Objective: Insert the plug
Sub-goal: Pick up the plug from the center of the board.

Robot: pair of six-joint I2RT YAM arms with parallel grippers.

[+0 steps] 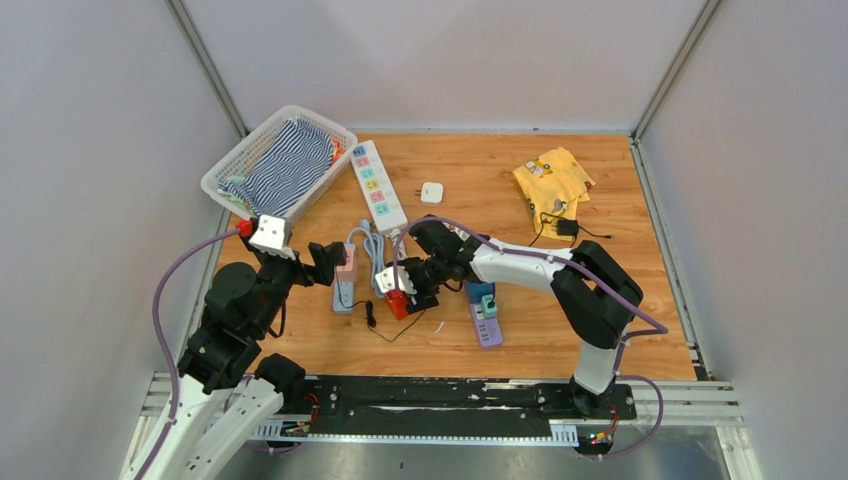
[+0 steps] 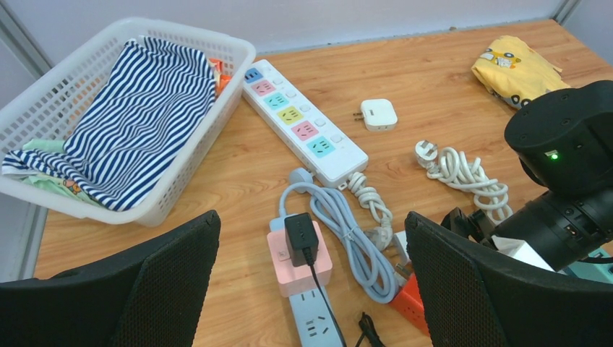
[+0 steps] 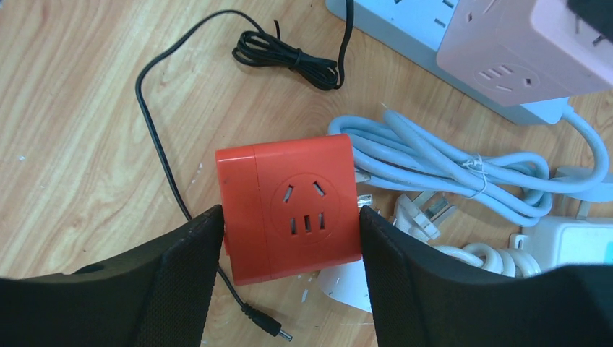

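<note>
Right pincer (image 3: 289, 220) clamped on both sides of the orange socket cube (image 3: 285, 191), just beside the coiled pale-blue cable (image 3: 434, 163) on the bench (image 3: 72, 108); left pincer (image 2: 311, 217) wide apart above the pink cube (image 2: 318, 269) carrying a black plug (image 2: 301, 235).

Overhead camera looks down over the whole table (image 1: 640, 300); both close wrist cameras share the red socket cube (image 3: 289, 210).
</note>
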